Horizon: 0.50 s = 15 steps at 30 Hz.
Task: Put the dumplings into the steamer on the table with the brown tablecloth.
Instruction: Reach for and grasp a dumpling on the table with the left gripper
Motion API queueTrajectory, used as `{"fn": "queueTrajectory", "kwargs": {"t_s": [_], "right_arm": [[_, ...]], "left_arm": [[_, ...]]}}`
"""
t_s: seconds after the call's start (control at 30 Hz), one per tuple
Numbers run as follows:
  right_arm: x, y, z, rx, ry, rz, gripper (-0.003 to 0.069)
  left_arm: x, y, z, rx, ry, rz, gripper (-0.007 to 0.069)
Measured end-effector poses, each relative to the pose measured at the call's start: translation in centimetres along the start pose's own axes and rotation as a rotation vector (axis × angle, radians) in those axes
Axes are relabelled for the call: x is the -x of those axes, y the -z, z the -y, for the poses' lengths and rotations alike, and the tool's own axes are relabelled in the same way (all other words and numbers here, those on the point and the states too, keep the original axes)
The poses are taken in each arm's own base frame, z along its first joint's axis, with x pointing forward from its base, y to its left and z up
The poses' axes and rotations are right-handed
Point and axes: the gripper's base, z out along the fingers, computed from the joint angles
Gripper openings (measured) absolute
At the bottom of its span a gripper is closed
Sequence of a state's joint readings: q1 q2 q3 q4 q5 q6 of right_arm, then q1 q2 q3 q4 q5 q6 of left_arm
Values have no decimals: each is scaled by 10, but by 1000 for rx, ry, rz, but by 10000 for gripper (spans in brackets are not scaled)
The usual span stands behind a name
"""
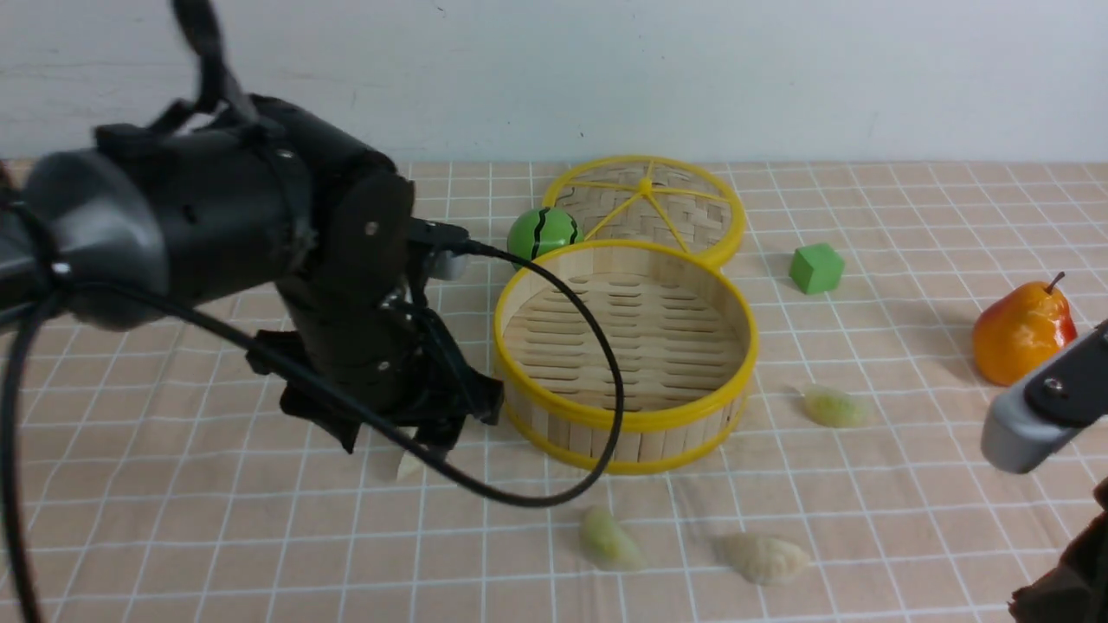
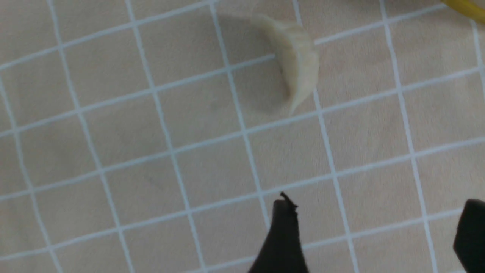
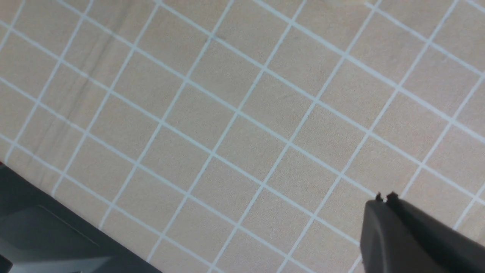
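The steamer (image 1: 684,437) stands mid-table on the brown tablecloth (image 1: 173,519), and nothing lies inside it. A cream dumpling (image 1: 407,465) lies just left of it, half hidden under my left gripper (image 1: 415,437). In the left wrist view that dumpling (image 2: 297,64) lies on the cloth ahead of my left gripper (image 2: 375,212), which is open and empty. A green dumpling (image 1: 608,538) and a cream dumpling (image 1: 766,558) lie in front of the steamer. Another green dumpling (image 1: 834,407) lies to its right. My right gripper (image 3: 384,199) is shut and empty above bare cloth.
A flat woven disc with yellow spokes (image 1: 649,208) lies behind the steamer, with a green striped ball (image 1: 544,232) beside it. A green cube (image 1: 816,268) and an orange pear (image 1: 1021,333) sit at the right. My right arm (image 1: 1039,407) shows at the right edge.
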<state>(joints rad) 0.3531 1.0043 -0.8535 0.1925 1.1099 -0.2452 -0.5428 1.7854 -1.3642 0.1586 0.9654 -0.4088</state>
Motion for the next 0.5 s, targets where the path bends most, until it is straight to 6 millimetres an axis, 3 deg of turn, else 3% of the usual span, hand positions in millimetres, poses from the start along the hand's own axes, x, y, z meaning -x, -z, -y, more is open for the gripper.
{"fn": "queueTrajectory", "kwargs": {"t_s": [0.03, 0.17, 0.2, 0.33, 0.5], "right_arm": [[0, 1, 0, 0, 0, 2, -6], [-5, 10, -3, -7, 6, 42, -2], [-5, 11, -3, -8, 6, 43, -2], [-7, 14, -4, -10, 9, 59, 0], [-7, 14, -4, -10, 9, 61, 2]], "left_arm": [[1, 1, 0, -1, 2, 3, 581], [17, -36, 5, 23, 37, -30, 593], [19, -37, 5, 23, 40, -28, 593], [32, -65, -10, 31, 123, -26, 543], [35, -84, -15, 26, 149, -18, 469]]}}
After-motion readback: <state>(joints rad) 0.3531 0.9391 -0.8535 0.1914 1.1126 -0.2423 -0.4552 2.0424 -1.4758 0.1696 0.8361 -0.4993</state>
